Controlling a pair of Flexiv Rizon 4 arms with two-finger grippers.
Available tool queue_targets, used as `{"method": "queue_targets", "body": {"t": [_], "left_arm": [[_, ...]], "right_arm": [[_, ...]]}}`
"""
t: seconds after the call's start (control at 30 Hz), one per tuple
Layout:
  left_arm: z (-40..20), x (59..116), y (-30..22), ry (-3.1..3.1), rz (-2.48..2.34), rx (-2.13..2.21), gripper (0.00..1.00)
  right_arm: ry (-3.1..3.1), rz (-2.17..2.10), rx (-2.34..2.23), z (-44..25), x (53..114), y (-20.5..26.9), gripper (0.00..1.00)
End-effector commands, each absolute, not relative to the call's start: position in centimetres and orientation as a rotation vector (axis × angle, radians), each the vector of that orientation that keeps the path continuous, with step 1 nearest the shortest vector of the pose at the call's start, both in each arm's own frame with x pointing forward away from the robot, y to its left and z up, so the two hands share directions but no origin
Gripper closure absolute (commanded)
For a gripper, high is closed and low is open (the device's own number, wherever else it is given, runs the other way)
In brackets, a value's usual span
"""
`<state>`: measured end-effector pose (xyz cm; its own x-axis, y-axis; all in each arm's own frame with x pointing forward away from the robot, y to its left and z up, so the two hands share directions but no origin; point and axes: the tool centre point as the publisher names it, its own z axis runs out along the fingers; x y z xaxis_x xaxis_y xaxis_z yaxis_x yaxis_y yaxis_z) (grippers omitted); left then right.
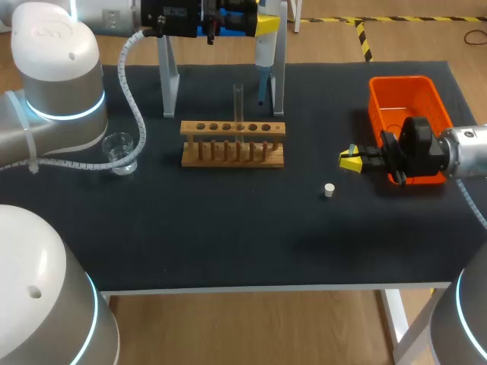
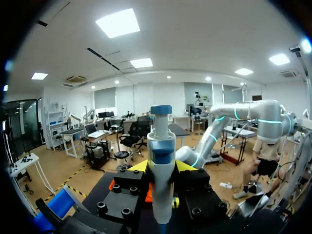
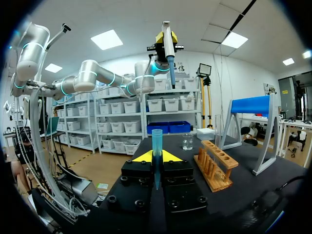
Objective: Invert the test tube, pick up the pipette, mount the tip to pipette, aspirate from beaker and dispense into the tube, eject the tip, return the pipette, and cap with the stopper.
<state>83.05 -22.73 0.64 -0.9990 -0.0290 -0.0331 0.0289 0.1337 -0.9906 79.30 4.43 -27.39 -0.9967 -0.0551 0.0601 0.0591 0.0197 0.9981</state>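
Note:
My left gripper is high above the table's back edge, shut on the white and blue pipette, which hangs nozzle down over the metal stand. The pipette stands between its yellow fingers. My right gripper hovers left of the orange bin, shut on a blue pipette tip that points downward. A clear test tube stands upright in the wooden rack. The glass beaker is at the left. The white stopper lies on the mat.
An orange bin sits at the right, partly behind my right wrist. The stand's two legs rise behind the rack. My left arm's cable droops over the beaker. The black mat covers the table.

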Motion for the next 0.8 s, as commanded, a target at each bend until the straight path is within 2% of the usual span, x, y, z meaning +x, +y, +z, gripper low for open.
{"method": "queue_targets", "body": {"t": [0.03,0.8], "left_arm": [[0.75,83.10,-22.69,2.337,-2.036,0.003,1.00],[0.77,83.07,-22.67,2.340,-2.034,0.008,1.00]], "right_arm": [[-2.184,-2.143,-0.003,-27.38,79.26,4.36,1.00],[-2.184,-2.143,-0.003,-27.38,79.26,4.36,1.00]]}}
